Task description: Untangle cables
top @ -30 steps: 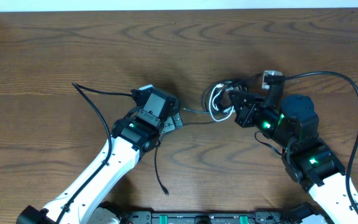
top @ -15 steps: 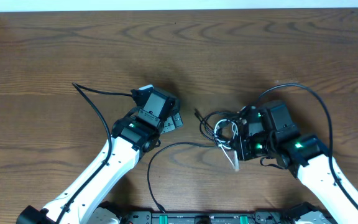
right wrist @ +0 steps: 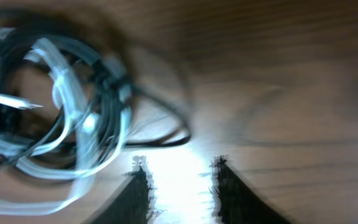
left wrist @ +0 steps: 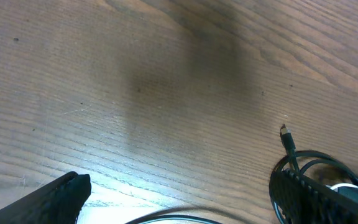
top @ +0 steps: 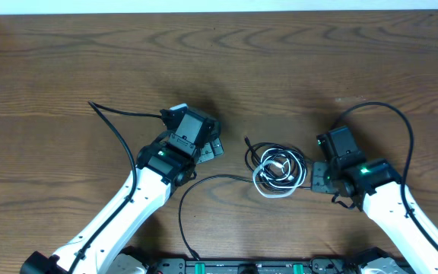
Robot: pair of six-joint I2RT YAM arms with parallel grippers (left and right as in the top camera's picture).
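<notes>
The cables (top: 280, 169) lie in a tangled coil of thin black cords with a whitish strand, on the table between the arms. One black cord (top: 204, 181) trails left from the coil and curves down to the front edge. My right gripper (top: 316, 176) sits just right of the coil. In the blurred right wrist view it is open (right wrist: 179, 171) over bare wood, with the cables (right wrist: 55, 106) up to the left. My left gripper (top: 211, 144) stands wide open (left wrist: 179, 182) and empty, left of the coil. A small plug end (left wrist: 286, 138) shows beside its right finger (left wrist: 303, 199).
A thick black wire (top: 401, 129) loops from the right arm over the table behind it. Another arm wire (top: 116, 122) runs out to the left of the left arm. The wooden table (top: 219, 61) stretches to a white far edge.
The right gripper carried the coil toward the front, opened and let it go, then drew back to the right. The coil now rests on the table. The left arm has not moved.
</notes>
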